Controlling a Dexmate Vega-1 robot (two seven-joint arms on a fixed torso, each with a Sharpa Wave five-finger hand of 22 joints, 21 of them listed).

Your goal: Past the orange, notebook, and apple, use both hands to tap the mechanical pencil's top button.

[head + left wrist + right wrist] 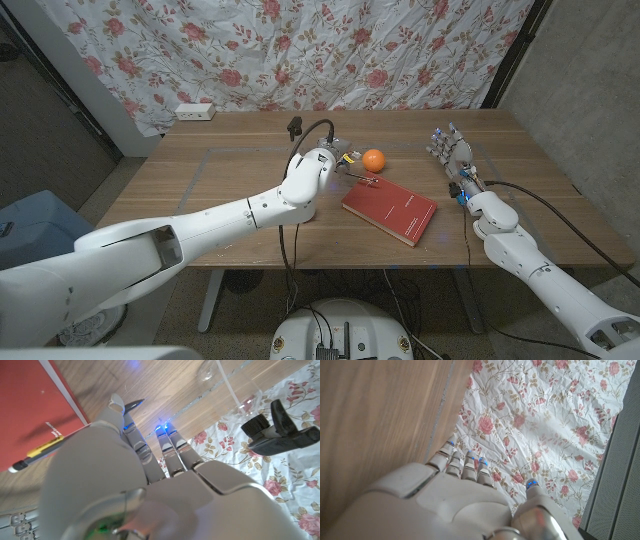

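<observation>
The left hand (325, 165) covered most of the mechanical pencil (358, 178) in the head view, so you couldn't tell if the fingers actually gripped it. In the left wrist view the pencil's (36, 453) middle sat behind the hand's blurry thumb. The notebook (30, 405) got cut off by the frame edge there. Text on its cover (391, 210) was too tiny to read.

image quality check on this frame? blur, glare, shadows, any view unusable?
Head view: evenly lit and sharp; the red notebook casts a soft shadow on the table. Left wrist view: the left hand up close is blurred, blue LED glare near its fingers, pencil slightly soft. Right wrist view: the right hand is soft, the floral curtain sharp, no glare.
</observation>
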